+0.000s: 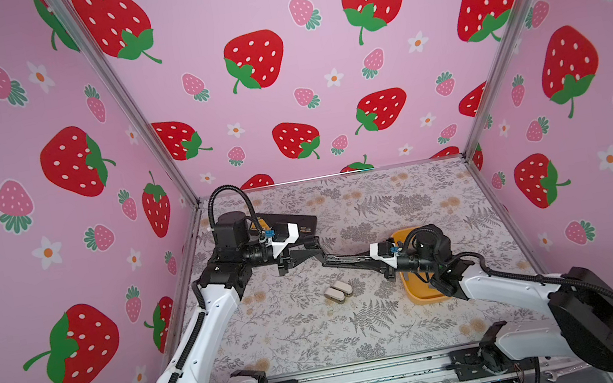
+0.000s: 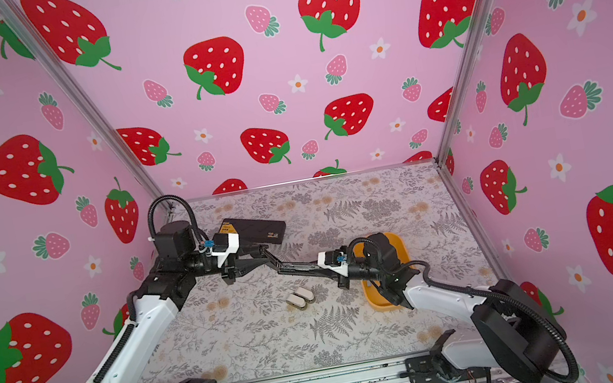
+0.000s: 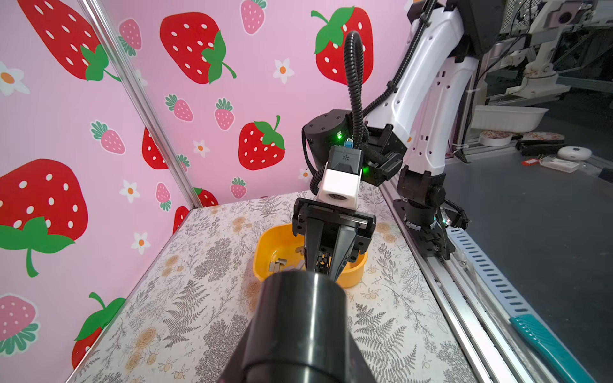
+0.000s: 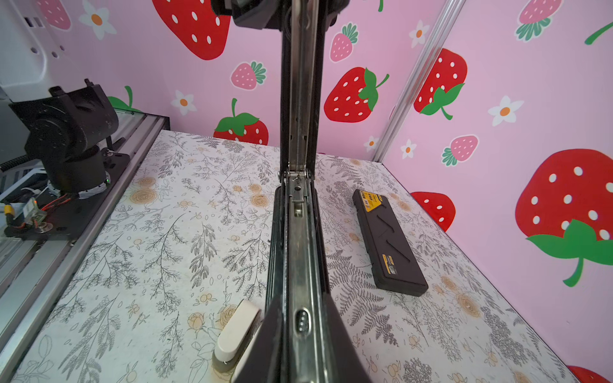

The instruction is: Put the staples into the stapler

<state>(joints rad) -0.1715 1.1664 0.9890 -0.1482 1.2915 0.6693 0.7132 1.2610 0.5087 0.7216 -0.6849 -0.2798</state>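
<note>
A black stapler (image 1: 344,261) (image 2: 296,266) hangs unfolded above the middle of the table, held at both ends. My left gripper (image 1: 306,250) (image 3: 302,348) is shut on its black top arm (image 3: 298,315). My right gripper (image 1: 365,260) (image 4: 298,318) is shut on the lower half, whose metal staple channel (image 4: 300,248) faces up and looks empty. The hinge (image 4: 297,179) sits between the two grippers. In the left wrist view several silver staples (image 3: 277,264) lie in a yellow tray (image 3: 265,245) under the right gripper (image 3: 323,268). In both top views the right arm hides the staples.
Two small beige staplers (image 1: 337,292) (image 4: 237,331) lie side by side on the floral tabletop just in front of the held stapler. A flat black case (image 1: 293,224) (image 4: 388,242) lies at the back left. The yellow tray (image 1: 414,292) (image 2: 378,302) sits right of centre. Pink walls close three sides.
</note>
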